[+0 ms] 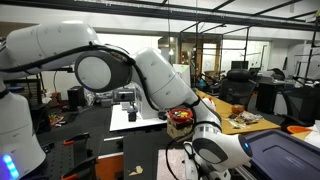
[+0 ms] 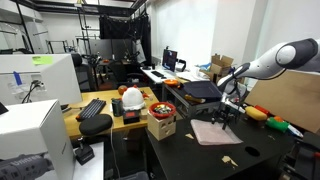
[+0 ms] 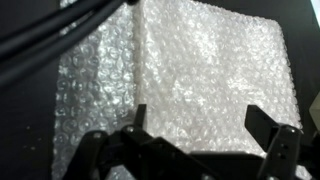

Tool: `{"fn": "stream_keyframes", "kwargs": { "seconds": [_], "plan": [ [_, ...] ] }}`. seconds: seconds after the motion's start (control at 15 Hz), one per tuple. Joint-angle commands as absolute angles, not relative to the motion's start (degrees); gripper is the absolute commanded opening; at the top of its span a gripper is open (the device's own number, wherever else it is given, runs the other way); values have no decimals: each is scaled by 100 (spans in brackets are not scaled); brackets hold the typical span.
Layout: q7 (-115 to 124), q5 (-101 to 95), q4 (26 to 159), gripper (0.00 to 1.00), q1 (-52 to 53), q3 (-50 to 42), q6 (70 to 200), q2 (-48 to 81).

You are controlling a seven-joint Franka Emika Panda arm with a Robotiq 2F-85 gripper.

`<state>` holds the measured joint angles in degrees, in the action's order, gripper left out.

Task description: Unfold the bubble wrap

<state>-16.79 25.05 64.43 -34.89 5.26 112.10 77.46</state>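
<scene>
The bubble wrap (image 3: 200, 70) is a pale translucent bumpy sheet lying flat on a black table. In the wrist view it fills most of the picture. A straight fold edge runs down it left of the middle: the right part looks brighter and doubled, the left part thinner. It also shows in both exterior views (image 1: 137, 118) (image 2: 215, 132). My gripper (image 3: 200, 125) hangs just above the doubled part, open and empty, with one finger near the fold edge and one near the right edge. It also shows in both exterior views (image 1: 186, 173) (image 2: 227, 112).
A small box with red items (image 2: 160, 118) stands at the black table's corner. A keyboard (image 2: 95, 108) and a white and red object (image 2: 131, 98) lie on the wooden desk beyond. Yellow, red and green items (image 2: 262, 113) lie behind the gripper.
</scene>
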Motion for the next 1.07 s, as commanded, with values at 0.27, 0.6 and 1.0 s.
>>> {"fn": "stream_keyframes", "kwargs": {
  "seconds": [0.27, 0.6, 1.0],
  "plan": [
    [-2205, 2179, 7090, 100, -3405, 465, 11737, 7201],
    [-2418, 2189, 7354, 100, -3424, 486, 11920, 7093],
    [-2582, 2183, 7655, 100, -3362, 501, 12100, 7095]
  ]
}}
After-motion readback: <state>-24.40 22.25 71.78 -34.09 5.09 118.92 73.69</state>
